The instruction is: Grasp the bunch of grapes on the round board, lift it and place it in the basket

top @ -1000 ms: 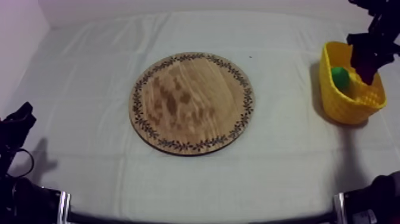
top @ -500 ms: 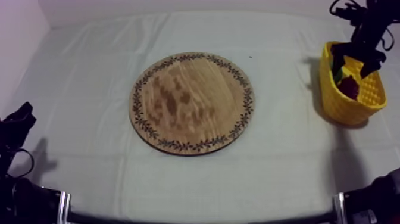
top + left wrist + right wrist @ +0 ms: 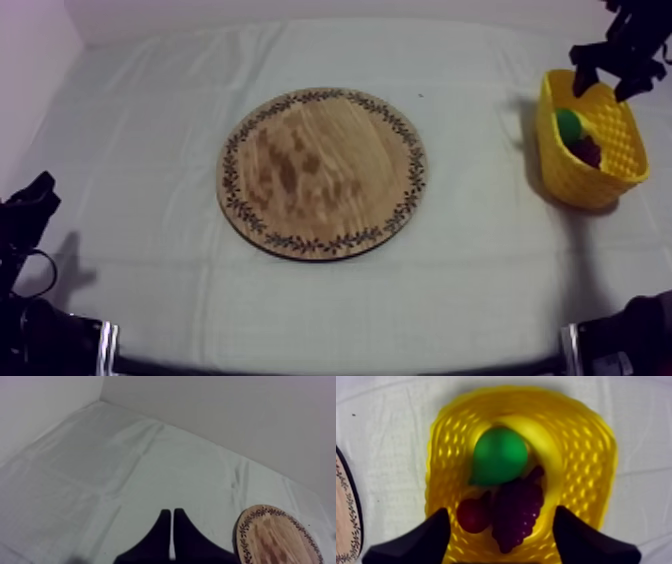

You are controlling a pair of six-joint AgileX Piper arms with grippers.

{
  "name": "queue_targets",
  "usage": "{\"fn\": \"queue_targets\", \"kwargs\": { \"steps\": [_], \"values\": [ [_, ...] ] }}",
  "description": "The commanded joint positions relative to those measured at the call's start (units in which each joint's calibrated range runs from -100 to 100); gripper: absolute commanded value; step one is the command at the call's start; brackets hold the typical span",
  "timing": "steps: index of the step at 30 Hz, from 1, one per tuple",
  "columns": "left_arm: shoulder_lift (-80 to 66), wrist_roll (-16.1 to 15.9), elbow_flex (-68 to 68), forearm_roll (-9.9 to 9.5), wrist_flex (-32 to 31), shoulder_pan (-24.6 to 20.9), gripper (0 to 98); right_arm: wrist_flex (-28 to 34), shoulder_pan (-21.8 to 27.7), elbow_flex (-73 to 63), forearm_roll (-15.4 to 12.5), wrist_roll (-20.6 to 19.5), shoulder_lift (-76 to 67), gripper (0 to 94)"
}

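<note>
A grey-white cloth (image 3: 140, 170) covers the whole worktop (image 3: 480, 290). It lies mostly flat, with faint fold lines across it and a few soft creases toward the far edge. A plain pale back wall (image 3: 330, 8) runs along the top of the frame in the top view. A side wall (image 3: 30, 50) with a slight lilac tint fills the upper left corner. The light is soft and even, leaving only weak shadows on the cloth.
</note>
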Motion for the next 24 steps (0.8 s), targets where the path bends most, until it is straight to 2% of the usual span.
{"fn": "queue_targets", "kwargs": {
  "steps": [1,11,24],
  "values": [
    [0.0,0.0,0.0,0.01,0.0,0.0,0.0,-1.8,0.6,1.4,-0.5,0.4,-3.9,48.7],
    [0.0,0.0,0.0,0.01,0.0,0.0,0.0,-7.5,1.9,13.4,-2.2,0.7,-20.8,31.5],
    [0.0,0.0,0.0,0.01,0.0,0.0,0.0,-17.1,1.8,35.6,-5.7,4.8,-45.1,14.7]
  ]
}}
